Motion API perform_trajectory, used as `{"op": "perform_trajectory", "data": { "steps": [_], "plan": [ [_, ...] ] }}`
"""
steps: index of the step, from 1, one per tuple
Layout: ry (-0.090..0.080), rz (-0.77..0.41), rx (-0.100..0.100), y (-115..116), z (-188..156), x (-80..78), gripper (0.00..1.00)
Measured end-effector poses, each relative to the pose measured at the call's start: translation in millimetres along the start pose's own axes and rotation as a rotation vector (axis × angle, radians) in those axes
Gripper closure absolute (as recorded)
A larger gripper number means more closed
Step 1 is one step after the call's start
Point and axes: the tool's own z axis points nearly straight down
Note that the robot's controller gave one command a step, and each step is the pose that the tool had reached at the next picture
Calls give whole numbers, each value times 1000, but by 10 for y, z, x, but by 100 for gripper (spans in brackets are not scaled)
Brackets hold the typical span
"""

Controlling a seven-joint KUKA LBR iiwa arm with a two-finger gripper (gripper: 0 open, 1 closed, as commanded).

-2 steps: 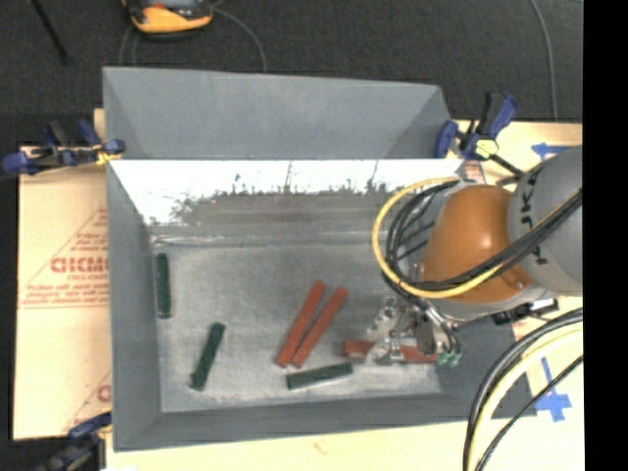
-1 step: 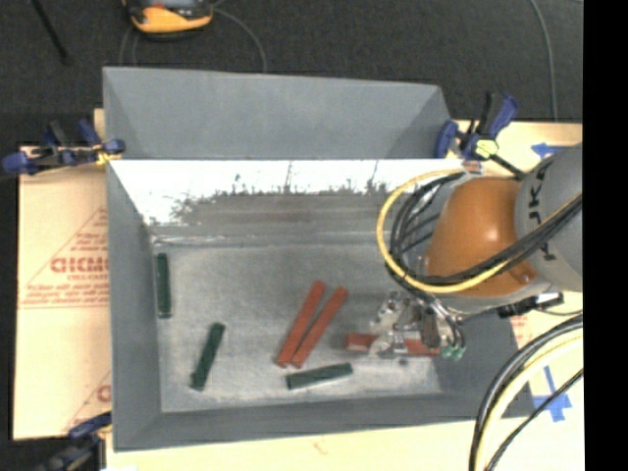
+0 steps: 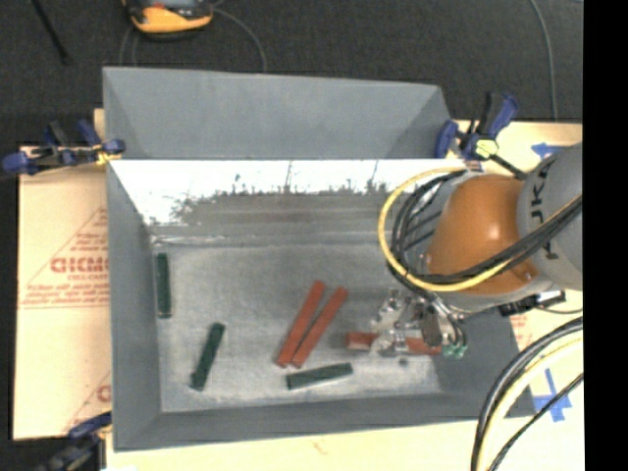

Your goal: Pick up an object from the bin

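Gripper (image 3: 404, 334): low over the bin's right floor; open or closed cannot be told.
Nearest thing: short red stick (image 3: 359, 340), lying flat, running under the gripper.
Handling: probably light, stiff and smooth; best pinched across its narrow middle.
Neighbours: two red sticks (image 3: 312, 322), side by side, leftward; a dark green stick (image 3: 319, 376) near their lower ends.
Bin (image 3: 245, 273): grey metal, scuffed matte floor.

Bin (image 3: 128, 361): we see plain grey, whitish scuffs on its far wall.
Paired sticks (image 3: 309, 324): we see red-brown.
Scattered sticks (image 3: 207, 355): dark green.
Wrist cover (image 3: 476, 229): orange.
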Motion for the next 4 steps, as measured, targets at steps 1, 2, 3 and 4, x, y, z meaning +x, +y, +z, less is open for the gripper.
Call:
{"op": "perform_trajectory", "data": {
  "steps": [1,2,3,4],
  "plan": [
    [1,-1,0,-2,-30,1,100],
    [1,-1,0,-6,-43,-2,100],
    [6,-2,0,-10,-77,5,100],
    [12,-3,-1,-9,-251,17,100]
  ]
}}
